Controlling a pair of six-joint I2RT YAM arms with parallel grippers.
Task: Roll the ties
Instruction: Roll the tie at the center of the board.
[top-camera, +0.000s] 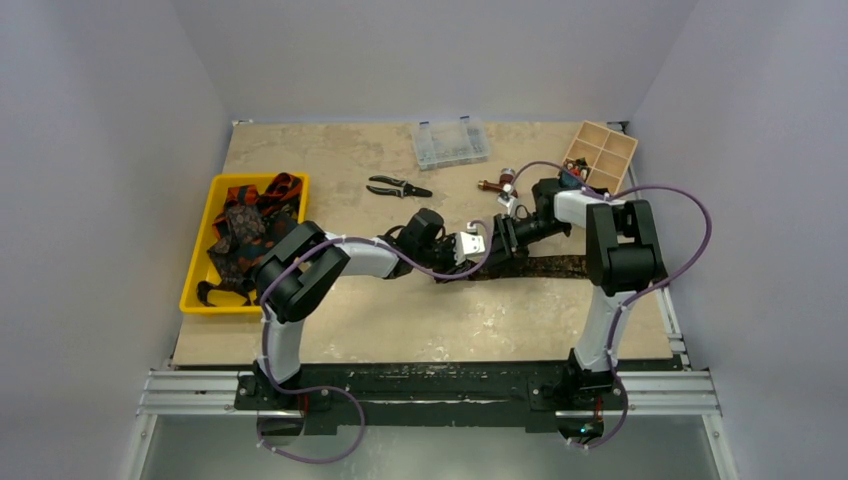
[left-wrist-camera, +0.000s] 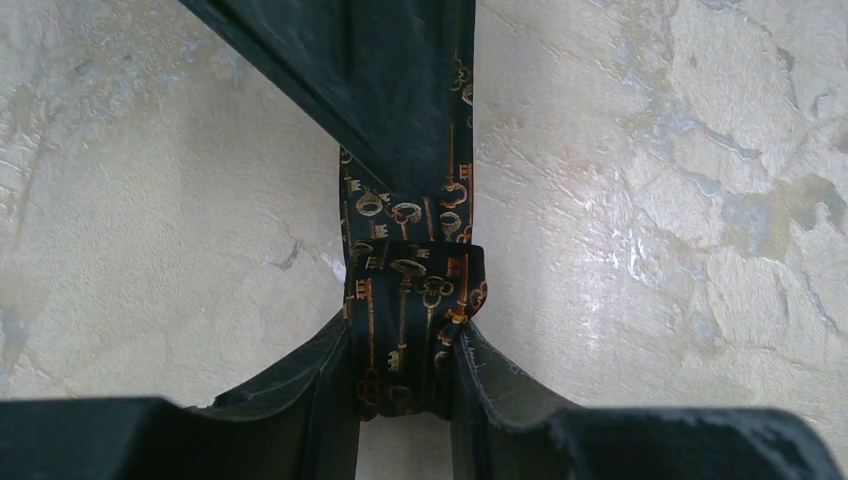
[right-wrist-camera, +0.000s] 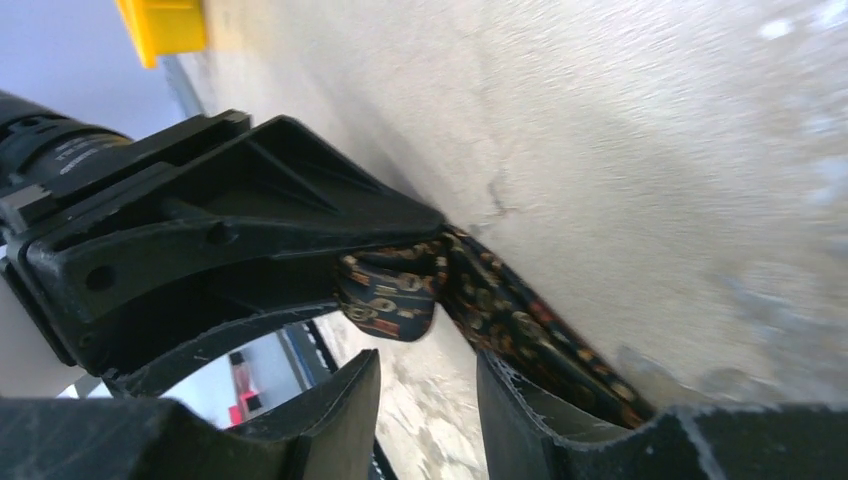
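A dark tie (top-camera: 555, 266) printed with gold and orange keys lies stretched across the middle of the table. My left gripper (top-camera: 470, 262) is shut on its folded, rolled-up end (left-wrist-camera: 410, 290), which sits pinched between the two fingers (left-wrist-camera: 330, 370). My right gripper (top-camera: 492, 252) faces it from the right and hovers over the strip (right-wrist-camera: 505, 315). It (right-wrist-camera: 430, 395) is partly open and closing, with nothing between its fingers. One right finger (left-wrist-camera: 390, 80) crosses above the tie in the left wrist view. More ties (top-camera: 250, 225) are heaped in the yellow bin.
The yellow bin (top-camera: 197, 245) stands at the table's left edge. Black-handled pliers (top-camera: 398, 187) lie behind the arms. A clear plastic box (top-camera: 450, 143) and a wooden compartment box (top-camera: 600, 155) sit at the back, with small parts (top-camera: 497, 185) between them.
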